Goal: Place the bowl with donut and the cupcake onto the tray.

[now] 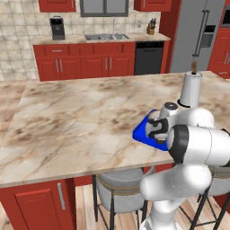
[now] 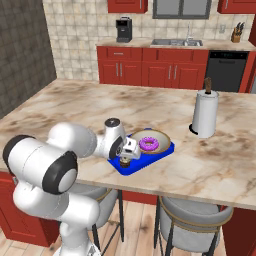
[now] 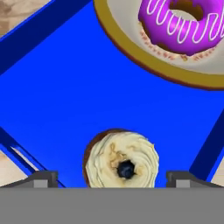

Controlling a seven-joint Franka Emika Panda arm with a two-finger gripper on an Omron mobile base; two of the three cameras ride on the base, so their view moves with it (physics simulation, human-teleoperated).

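Cupcake [image 3: 121, 159], light with soft frosting, sat between the released claw's [image 3: 112, 178] 2 tips; hold its firmer base.

Cupcake [image 3: 121, 159] and donut [image 3: 188, 24] in bowl [image 3: 131, 52] on blue tray [image 3: 61, 100]

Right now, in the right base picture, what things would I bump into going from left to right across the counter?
Gripper → cupcake → donut in its bowl on the tray → paper towel roll.
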